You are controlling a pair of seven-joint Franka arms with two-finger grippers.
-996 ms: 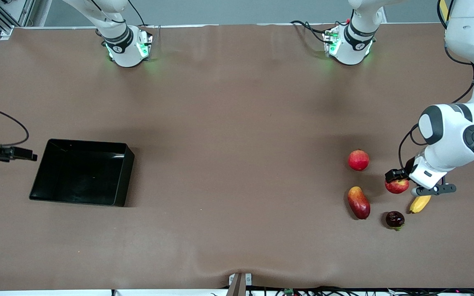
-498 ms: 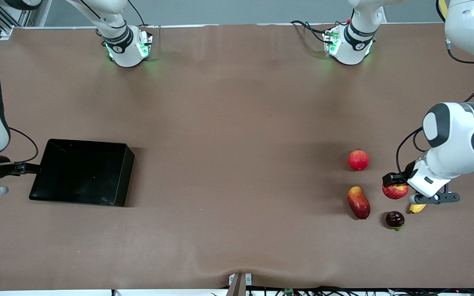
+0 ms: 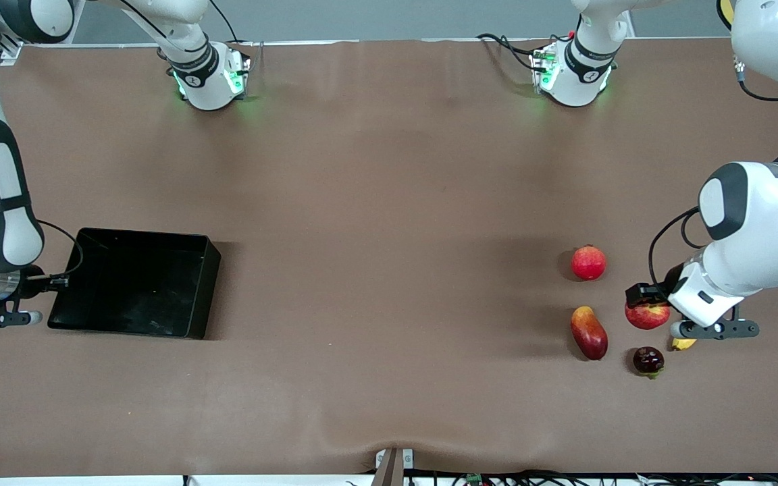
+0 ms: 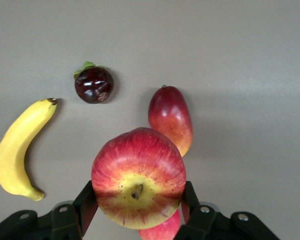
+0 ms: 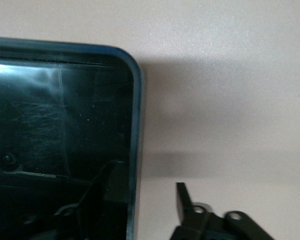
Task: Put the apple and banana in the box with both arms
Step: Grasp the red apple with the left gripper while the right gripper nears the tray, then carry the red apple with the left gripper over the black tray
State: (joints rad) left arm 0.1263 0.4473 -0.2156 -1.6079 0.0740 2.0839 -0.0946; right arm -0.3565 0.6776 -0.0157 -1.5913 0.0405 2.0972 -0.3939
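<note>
Left gripper (image 4: 137, 210), lower right of the front view: black fingers clamped on either side of the small round red apple with yellow streaks (image 4: 138, 177), held above the brown surface (image 3: 389, 236). Curved yellow banana (image 4: 17, 150) lies just beside on the surface, near a dark maroon round fruit (image 4: 93, 84) and an oblong red-yellow mango (image 4: 170, 119).

Right gripper (image 5: 145, 200), middle left edge of the front view: fingers part-open, straddling the wall of the shallow glossy black plastic box (image 3: 203, 283); one finger inside, one outside.
</note>
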